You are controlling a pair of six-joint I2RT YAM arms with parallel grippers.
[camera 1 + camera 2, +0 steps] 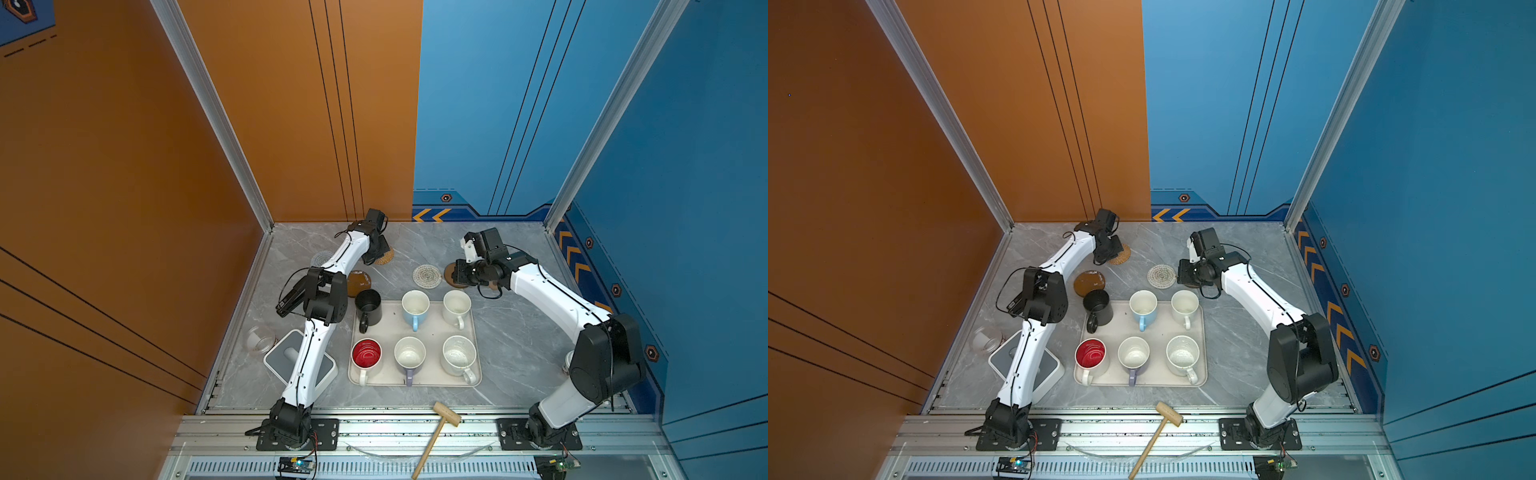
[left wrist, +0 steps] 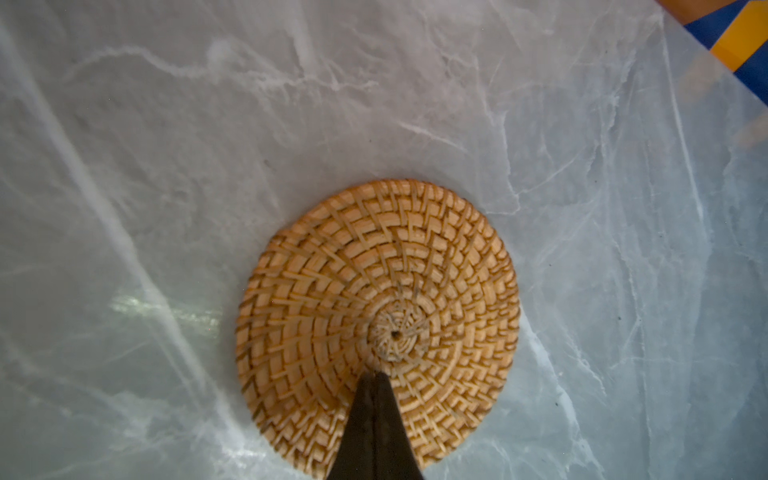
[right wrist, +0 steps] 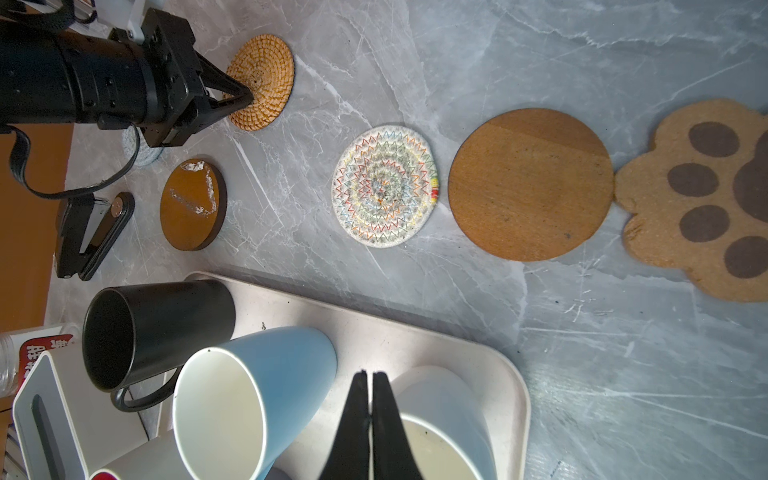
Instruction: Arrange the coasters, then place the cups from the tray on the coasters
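Rattan coaster (image 2: pixel 378 291) near the tabletop's (image 1: pixel 519 332) far edge is touched by the closed left hand (image 2: pixel 374 376), the closed, empty right hand (image 3: pixel 370 376) is held just beyond the tray's (image 1: pixel 434 332) far edge, and all six mugs (image 1: pixel 415 305) are seen standing on the tray, so coaster arranging is judged unfinished.

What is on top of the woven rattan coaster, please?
Only the shut left claw, its tip near the centre of the woven rattan coaster. The weave beneath the claw is hidden.

2 high views share the whole table (image 1: pixel 519 332); wrist views sit close.
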